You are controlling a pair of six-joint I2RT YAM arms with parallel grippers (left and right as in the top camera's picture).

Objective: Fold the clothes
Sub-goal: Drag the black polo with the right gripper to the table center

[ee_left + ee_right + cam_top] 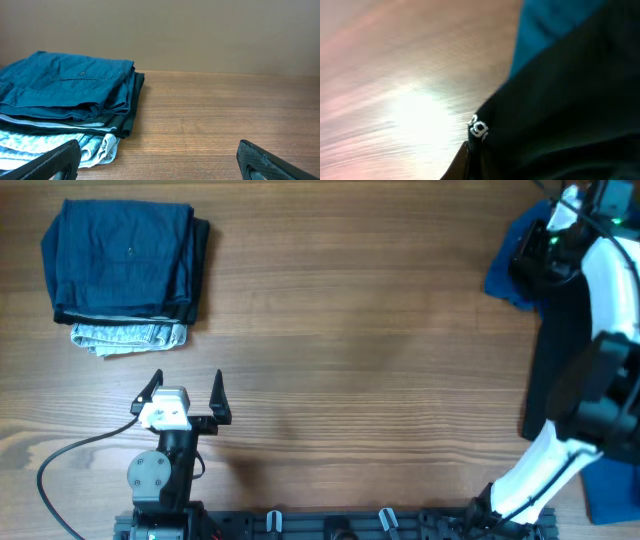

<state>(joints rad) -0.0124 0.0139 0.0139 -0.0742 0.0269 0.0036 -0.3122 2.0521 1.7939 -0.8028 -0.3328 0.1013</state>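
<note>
Right tool [527, 262], gripper shut, holding up the black polo [570, 110] beside the blue shirt [503, 280] at the tabletop's [380, 330] right edge, left tool [186, 392] idling wide open; risking lifting both garments together by pinching overlapped layers.

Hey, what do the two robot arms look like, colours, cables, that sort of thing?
The left arm is black with a white wrist block, a grey round base joint and a black cable trailing left; its fingers are black and tapered. The right arm has white links, black joints and a green light.
</note>
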